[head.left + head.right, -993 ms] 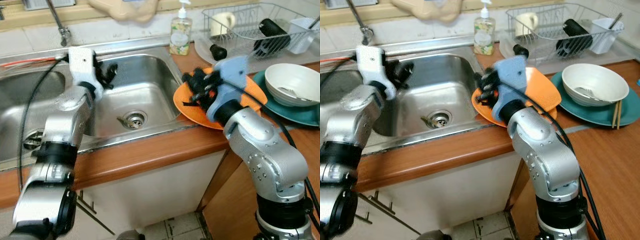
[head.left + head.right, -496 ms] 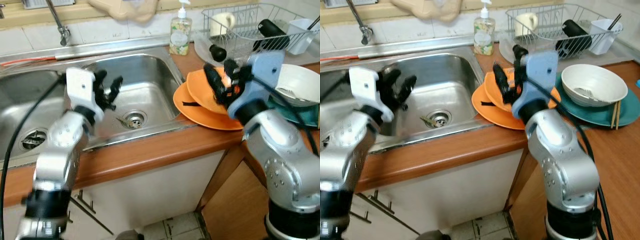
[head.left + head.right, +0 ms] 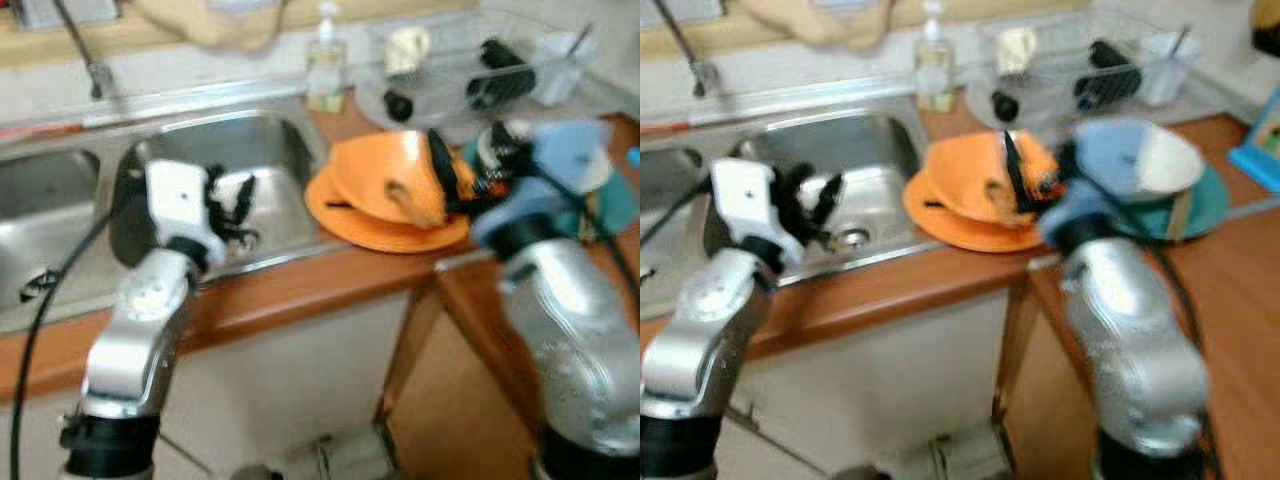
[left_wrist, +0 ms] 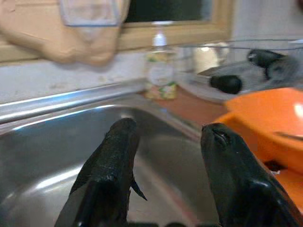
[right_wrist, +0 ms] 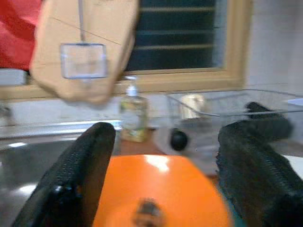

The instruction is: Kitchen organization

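My right gripper (image 3: 440, 190) is clamped on an orange plate (image 3: 390, 180), held tilted at centre frame above a second orange plate (image 3: 385, 232) lying on the wooden counter (image 3: 300, 290). My left gripper (image 3: 228, 205), fingers spread and empty, hangs over the steel sink (image 3: 265, 150) at left.

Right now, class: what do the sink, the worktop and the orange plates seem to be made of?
Sink: brushed stainless steel, grey with soft reflections. Worktop: reddish-brown wood or wood-look laminate; the blur hides any grain. Orange plates: probably plastic or melamine, uniform colour with a dull sheen, though glazed ceramic is possible.
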{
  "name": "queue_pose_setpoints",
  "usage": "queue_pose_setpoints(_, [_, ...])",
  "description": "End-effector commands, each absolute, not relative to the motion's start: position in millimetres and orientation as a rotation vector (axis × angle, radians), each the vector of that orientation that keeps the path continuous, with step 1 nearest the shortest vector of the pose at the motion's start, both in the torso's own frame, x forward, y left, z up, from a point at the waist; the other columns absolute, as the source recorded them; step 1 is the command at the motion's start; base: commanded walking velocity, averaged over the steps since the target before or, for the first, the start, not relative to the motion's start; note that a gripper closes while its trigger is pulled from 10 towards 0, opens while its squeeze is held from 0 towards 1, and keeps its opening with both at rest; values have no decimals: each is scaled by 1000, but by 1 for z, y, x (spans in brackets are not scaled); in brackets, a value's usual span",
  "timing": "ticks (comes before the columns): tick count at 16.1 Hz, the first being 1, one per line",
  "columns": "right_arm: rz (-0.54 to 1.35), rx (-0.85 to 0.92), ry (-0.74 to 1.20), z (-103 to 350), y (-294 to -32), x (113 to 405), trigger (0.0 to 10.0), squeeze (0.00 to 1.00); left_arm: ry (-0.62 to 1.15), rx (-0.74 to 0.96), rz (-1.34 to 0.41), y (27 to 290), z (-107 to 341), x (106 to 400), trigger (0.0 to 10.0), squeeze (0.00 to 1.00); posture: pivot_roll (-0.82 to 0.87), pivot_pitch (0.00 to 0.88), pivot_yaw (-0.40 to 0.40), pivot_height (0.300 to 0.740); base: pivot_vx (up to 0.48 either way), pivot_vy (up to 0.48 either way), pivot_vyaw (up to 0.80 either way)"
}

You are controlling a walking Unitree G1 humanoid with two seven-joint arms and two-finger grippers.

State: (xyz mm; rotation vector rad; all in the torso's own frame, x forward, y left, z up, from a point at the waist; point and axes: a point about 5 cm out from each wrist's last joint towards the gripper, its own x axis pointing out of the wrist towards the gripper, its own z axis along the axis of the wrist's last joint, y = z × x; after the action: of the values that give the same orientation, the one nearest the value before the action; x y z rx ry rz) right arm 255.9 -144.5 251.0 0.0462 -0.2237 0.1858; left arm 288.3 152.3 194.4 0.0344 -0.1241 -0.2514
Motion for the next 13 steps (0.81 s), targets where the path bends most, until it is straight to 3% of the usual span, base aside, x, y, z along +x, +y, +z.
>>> queue_pose_setpoints(1, [213,26,-215,252,-143,254,10000,1000,-126,44,-225,160,198,287,10000,0,-59,0,75,740,0,0,0])
queue_pose_setpoints(4, [228,12,-147,245,-150,254,10000,1000,-127,55,-221,165,199,287,10000,0,-58,0,75,740,0,0,0])
queue_pose_setpoints(7, [258,-18,-115,239,-154,253,10000,1000,-108,24,-260,163,198,287,10000,0,-57,0,76,740,0,480,0])
queue_pose_setpoints(11, [253,-7,-63,233,-164,254,10000,961,-110,57,-382,154,196,280,10000,0,-52,0,71,740,0,0,0])
queue_pose_setpoints(12, [254,31,-67,235,-170,253,10000,0,-120,38,-473,147,198,274,10000,0,-52,0,69,740,0,0,0])
queue_pose_setpoints(13, [255,41,-77,236,-176,253,10000,0,-115,18,-535,143,197,270,10000,0,-52,0,69,740,0,0,0])
